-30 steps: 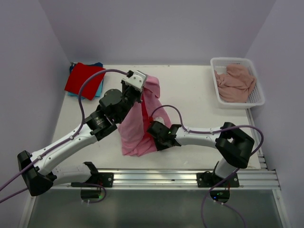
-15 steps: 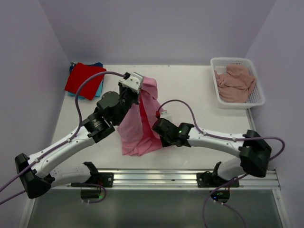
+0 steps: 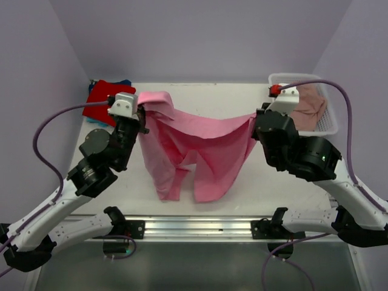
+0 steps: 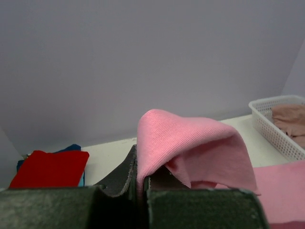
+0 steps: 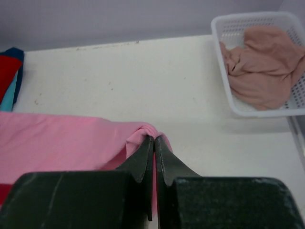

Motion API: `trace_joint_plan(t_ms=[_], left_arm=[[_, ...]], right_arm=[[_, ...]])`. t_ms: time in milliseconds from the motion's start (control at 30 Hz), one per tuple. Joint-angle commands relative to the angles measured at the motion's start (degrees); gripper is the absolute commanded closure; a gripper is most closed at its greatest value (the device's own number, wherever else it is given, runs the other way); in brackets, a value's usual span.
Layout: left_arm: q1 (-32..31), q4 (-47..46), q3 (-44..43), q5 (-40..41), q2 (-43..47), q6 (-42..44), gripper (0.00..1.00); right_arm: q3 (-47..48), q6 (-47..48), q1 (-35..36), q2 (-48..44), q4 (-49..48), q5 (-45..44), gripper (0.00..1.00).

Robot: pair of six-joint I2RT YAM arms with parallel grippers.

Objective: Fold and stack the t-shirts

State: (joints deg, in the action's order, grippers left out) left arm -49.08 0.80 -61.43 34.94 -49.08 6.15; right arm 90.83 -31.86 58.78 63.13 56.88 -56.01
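L end effector point(image 3: 143, 115) + R point(image 3: 257, 121), gripping pink tee point(image 3: 200, 140)

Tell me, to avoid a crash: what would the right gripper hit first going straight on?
Probably the back wall past the bright pink t-shirt the right gripper pinches; the white basket sits aside. Depth unclear.

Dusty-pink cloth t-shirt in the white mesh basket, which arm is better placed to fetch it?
Probably right: right gripper is beside the basket, left gripper far across. Both must release the bright pink cloth t-shirt.
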Motion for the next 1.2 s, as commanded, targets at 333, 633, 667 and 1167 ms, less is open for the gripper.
trace_joint_plan(t_ms=[333,633,667,1167], left_arm=[[0.39,11.58,-29.34,-6.54,-1.54,3.43,1.0],[0.39,16.69,-31.04,-22.98,1.09,-5.61,1.0],[0.39,16.95,-30.86,-23.33,1.44,-5.63,1.0],[0.39,10.19,8.04,6.5,18.91,-29.6,0.53]], right_arm=[[22.37,35.72,-0.69,4.45,-16.89,-10.63,1.0],[16.77,40.03,-0.6,-2.47,-22.24,-5.25,1.0],[16.23,40.55,-0.6,-2.92,-22.86,-5.6,1.0],[12.79,44.25,-0.51,-4.42,-25.24,-10.34,1.0]])
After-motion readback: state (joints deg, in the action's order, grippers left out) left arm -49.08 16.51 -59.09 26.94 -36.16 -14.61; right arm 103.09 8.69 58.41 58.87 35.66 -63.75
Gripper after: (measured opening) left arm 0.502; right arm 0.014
